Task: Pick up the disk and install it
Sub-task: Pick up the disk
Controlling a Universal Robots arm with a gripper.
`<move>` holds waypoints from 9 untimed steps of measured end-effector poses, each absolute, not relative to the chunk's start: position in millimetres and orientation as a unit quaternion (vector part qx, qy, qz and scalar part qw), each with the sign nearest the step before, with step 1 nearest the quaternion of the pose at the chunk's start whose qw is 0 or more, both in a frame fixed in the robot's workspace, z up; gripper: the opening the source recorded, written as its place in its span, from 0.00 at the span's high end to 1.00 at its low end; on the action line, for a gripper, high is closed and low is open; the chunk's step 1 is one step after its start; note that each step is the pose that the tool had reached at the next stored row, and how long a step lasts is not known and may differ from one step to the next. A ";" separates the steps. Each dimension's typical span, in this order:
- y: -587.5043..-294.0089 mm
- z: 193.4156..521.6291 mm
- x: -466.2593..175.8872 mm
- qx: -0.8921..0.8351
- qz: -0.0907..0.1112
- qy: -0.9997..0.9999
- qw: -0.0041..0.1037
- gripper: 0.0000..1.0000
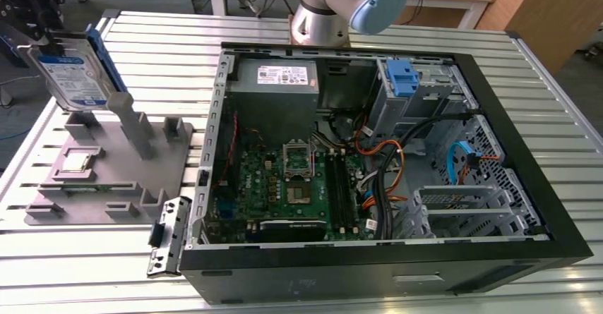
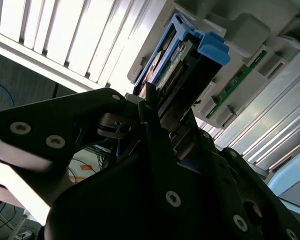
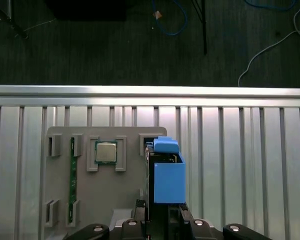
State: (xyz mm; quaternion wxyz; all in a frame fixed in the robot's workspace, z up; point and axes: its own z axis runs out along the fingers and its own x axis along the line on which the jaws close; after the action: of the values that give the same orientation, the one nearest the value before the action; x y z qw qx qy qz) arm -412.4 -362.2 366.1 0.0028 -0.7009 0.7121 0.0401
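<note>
The gripper (image 1: 55,44) is up at the far corner of the bench (image 1: 56,257), on the exterior view's left, and its jaws are closed narrowly on the disk (image 1: 73,77); the disk stands on edge with its white-and-blue label facing the near side and its blue carrier frame (image 1: 106,60) running along its edge. It sits directly over the far end of the grey holder plate (image 1: 113,180); I cannot tell whether its lower edge is clear of the slot there. In the second wrist view the black fingers (image 2: 149,102) press the disk (image 2: 162,65) from both sides; in the first wrist view the disk (image 3: 167,175) is seen edge-on just beside the processor chip (image 3: 106,152) in its square pocket, with a green memory stick (image 3: 72,175) on the plate's other side. The open computer case (image 1: 377,272) lies well apart, on the exterior view's right, with its motherboard (image 1: 282,187) and grey power supply (image 1: 282,81) exposed; the arm (image 1: 339,7) rises behind the case's far wall.
</note>
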 end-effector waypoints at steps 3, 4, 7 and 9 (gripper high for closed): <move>-362.2 366.2 -412.4 -0.701 0.040 0.712 0.003 0.65; -362.2 366.2 -412.4 -0.701 0.040 0.712 0.003 0.65; -362.2 366.2 -412.4 -0.701 0.041 0.712 0.003 0.65; -362.2 366.3 -412.4 -0.701 0.041 0.712 0.003 0.65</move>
State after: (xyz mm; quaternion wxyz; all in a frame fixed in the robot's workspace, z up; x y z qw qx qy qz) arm -412.4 -362.2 366.3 0.0032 -0.7009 0.7121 0.0407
